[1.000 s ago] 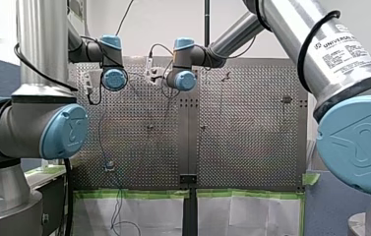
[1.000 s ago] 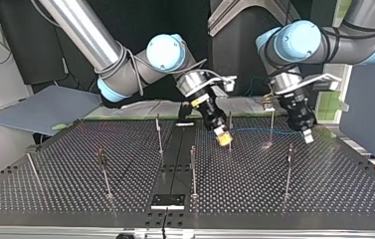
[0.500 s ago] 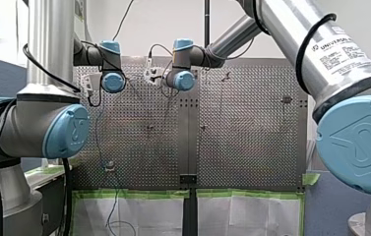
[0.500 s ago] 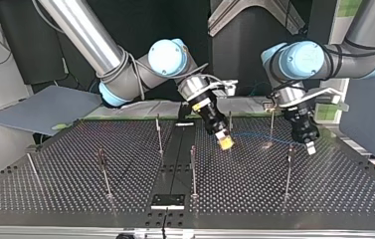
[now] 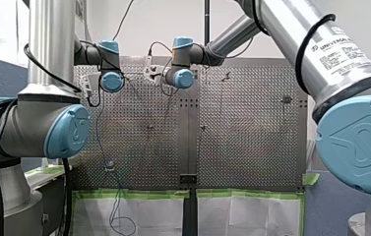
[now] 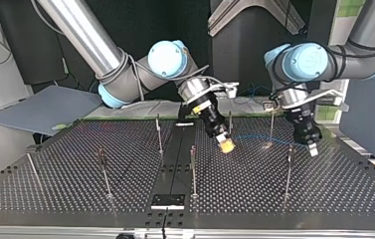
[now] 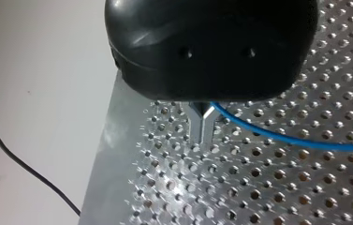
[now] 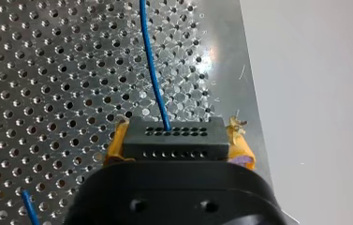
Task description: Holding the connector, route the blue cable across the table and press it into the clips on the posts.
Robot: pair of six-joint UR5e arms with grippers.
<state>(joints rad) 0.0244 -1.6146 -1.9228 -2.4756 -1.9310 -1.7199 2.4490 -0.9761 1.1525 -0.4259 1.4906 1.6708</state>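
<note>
In the right wrist view my right gripper [image 8: 176, 129] is shut on a black connector [image 8: 174, 146], its yellow pads [image 8: 116, 143] on either side. The blue cable [image 8: 151, 65] leaves the connector and runs ahead over the perforated table. In the left wrist view my left gripper [image 7: 203, 135] has its metal fingers shut on the blue cable [image 7: 282, 139], which trails off sideways. In the top view my right gripper [image 6: 226, 146] hangs low beside a thin post [image 6: 230, 127]. My left gripper [image 6: 313, 149] is further right, and the cable [image 6: 254, 138] stretches between them past another post [image 6: 271, 127].
Several thin posts stand on the table, among them one [image 6: 193, 169] near the middle and one [image 6: 288, 172] close to my left gripper. A black plate [image 6: 167, 200] lies at the top view's lower edge. Cable slack [image 5: 116, 216] hangs off the table's edge in the front view.
In the top view both grippers have come lower and a little to the right, carrying the connector and the cable along. Neither grip has changed.
</note>
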